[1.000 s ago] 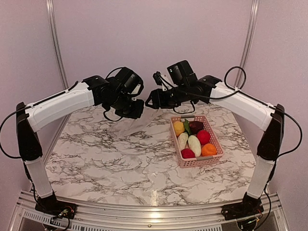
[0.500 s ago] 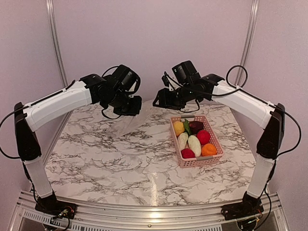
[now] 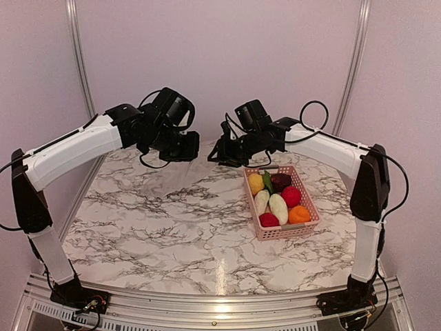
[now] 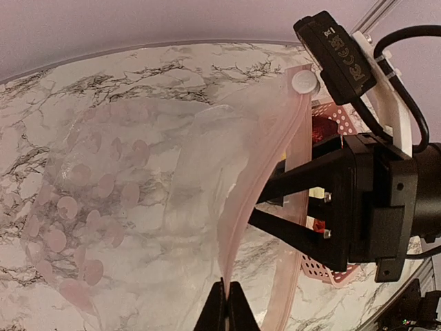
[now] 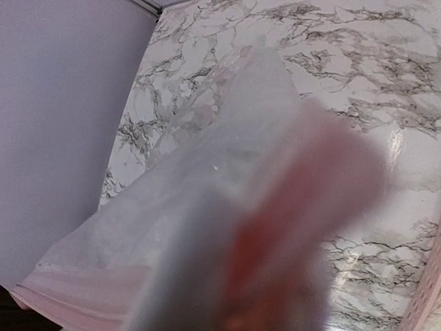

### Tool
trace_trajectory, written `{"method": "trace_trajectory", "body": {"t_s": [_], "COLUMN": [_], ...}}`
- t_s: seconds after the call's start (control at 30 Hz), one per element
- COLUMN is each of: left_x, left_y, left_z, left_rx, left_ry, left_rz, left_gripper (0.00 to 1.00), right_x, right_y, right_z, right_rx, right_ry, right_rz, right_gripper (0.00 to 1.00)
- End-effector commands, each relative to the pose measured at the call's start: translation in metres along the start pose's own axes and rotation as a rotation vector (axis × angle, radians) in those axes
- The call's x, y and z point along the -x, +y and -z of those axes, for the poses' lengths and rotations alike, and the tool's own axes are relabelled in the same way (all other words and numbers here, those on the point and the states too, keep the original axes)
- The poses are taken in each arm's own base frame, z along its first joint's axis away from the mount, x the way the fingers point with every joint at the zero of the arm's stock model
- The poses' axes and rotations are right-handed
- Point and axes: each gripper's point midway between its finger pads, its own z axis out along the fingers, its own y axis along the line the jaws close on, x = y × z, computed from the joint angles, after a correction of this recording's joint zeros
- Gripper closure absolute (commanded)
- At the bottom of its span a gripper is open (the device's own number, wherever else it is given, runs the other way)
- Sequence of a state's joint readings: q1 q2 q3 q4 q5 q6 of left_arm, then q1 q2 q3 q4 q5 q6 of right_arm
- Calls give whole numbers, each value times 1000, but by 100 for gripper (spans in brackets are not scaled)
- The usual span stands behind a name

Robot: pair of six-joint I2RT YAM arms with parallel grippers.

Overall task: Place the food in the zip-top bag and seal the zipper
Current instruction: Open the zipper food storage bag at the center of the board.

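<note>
Hanging between the two tools above the far middle of the table (image 3: 172,227), the bag (image 4: 138,179) is clear and crinkled, printed with pale pink dots. The left tool (image 4: 226,309) is closed tight on the bag's mouth edge. Its tips are pinched together on the pink zipper (image 4: 295,114), which runs up and away from them to a round white knob (image 4: 303,81) at its far end. The right tool (image 4: 255,208) faces the left one from the other side of the mouth. Its fingers (image 4: 296,181) stand somewhat apart and their tips reach the zipper about midway along it, but whether they pinch the plastic I cannot tell. In the right wrist view the bag sits so close to the lens that it is a pale, reddish blur, and the fingers do not show there. The two sides of the mouth look parted rather than pressed together. Whether the bag's bottom touches the table cannot be told. All the food (image 3: 278,205) lies in the pink basket (image 3: 288,232), which stands on the table to the right of the bag, apart from it and nearer than the right tool. It holds yellow, maroon, red and orange round pieces, two white oblong ones and a green leaf.
</note>
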State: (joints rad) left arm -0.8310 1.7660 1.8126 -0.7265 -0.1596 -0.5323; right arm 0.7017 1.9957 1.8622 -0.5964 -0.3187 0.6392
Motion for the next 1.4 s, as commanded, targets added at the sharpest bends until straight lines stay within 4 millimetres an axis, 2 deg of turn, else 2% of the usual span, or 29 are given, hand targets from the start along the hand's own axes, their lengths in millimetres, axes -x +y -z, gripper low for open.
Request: {"method": "trace_trajectory", "body": {"t_s": [0.0,0.07,0.1,0.17,0.27,0.33,0.47,0.7,0.9,1.03,1.13,1.23,1.37], "left_x": [-8,-16,-21,-27,-33,-35,-34,-24,-13,-3,5,6,1], "left_y": [13,20,23,32,37,33,27,26,43,53,56,56,56], "left_z": [2,-4,-7,-13,-18,-20,-26,-35,-26,-13,-2,-2,-10], "left_rx": [45,72,86,134,168,158,170,258,382,438,459,457,454], "left_ry": [6,30,44,62,89,95,90,50,9,-24,-57,-59,-48], "left_rz": [-4,-14,-20,-21,-29,-38,-75,-159,-210,-250,-255,-260,-241], "left_gripper": [98,94,88,65,48,42,42,46,79,95,100,100,100], "right_x": [19,22,23,24,23,23,23,24,18,9,4,-5,-9], "right_y": [20,18,18,22,24,24,25,25,12,-12,-33,-51,-50], "right_z": [-9,-13,-14,-16,-15,-14,-12,-13,-14,-13,-8,-6,0], "right_rx": [105,97,94,98,103,97,103,111,97,4,-110,-191,-187], "right_ry": [-32,-40,-42,-43,-38,-42,-46,-44,-30,0,23,64,78], "right_rz": [-30,-31,-30,-25,-18,-19,-28,-53,-73,-71,-49,-48,-48], "right_gripper": [78,92,98,100,100,100,100,100,100,100,97,96,94]}}
